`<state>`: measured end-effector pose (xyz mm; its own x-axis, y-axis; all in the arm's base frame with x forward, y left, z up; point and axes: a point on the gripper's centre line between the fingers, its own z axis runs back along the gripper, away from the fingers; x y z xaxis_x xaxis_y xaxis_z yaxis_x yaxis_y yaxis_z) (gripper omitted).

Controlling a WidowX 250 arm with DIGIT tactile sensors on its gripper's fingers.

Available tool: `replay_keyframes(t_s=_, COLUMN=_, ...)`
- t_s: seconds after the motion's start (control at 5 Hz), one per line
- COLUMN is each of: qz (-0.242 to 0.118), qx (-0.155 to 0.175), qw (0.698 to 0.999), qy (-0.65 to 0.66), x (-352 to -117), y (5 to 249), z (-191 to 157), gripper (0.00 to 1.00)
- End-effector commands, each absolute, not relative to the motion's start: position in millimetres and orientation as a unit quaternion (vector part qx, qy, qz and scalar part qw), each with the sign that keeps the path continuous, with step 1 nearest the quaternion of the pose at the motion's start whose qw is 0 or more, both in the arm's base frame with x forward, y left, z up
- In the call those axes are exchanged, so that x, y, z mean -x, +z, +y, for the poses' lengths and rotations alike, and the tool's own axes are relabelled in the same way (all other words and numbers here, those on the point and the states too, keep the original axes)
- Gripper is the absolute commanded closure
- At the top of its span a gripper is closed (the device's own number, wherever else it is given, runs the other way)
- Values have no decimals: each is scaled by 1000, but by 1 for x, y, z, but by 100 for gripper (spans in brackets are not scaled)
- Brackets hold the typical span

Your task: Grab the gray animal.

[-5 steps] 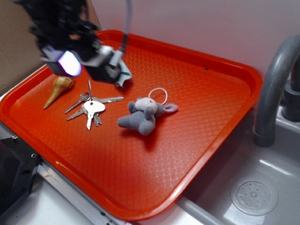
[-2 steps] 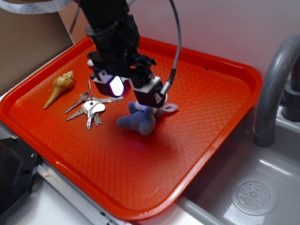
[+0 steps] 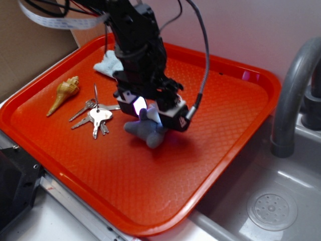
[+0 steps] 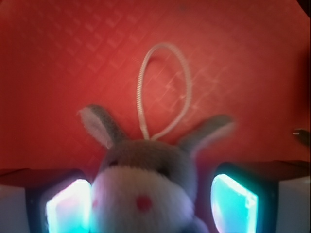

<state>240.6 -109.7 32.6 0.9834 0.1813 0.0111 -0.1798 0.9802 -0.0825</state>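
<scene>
Your tool hangs spread wide over the gray animal, which lies mid-tray on the red tray, its head sitting between the glowing pads in the wrist view. Close squarely on the head, not the white loop, and keep clear of the keys just beside it.

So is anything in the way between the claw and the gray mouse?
Nothing visible. The claw is open with the gray mouse already between its fingers. The keys and shell lie off to one side on the tray.
</scene>
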Motion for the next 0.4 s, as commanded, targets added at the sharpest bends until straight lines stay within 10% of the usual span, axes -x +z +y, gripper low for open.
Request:
replay_keyframes(t_s=0.0, qz=-18, qx=20, qw=997, qy=74, x=-244, y=31, z=-124, gripper=100)
replay_keyframes(t_s=0.2, qz=-22, qx=17, qw=996, qy=79, x=-245, y=36, z=-116, gripper=100)
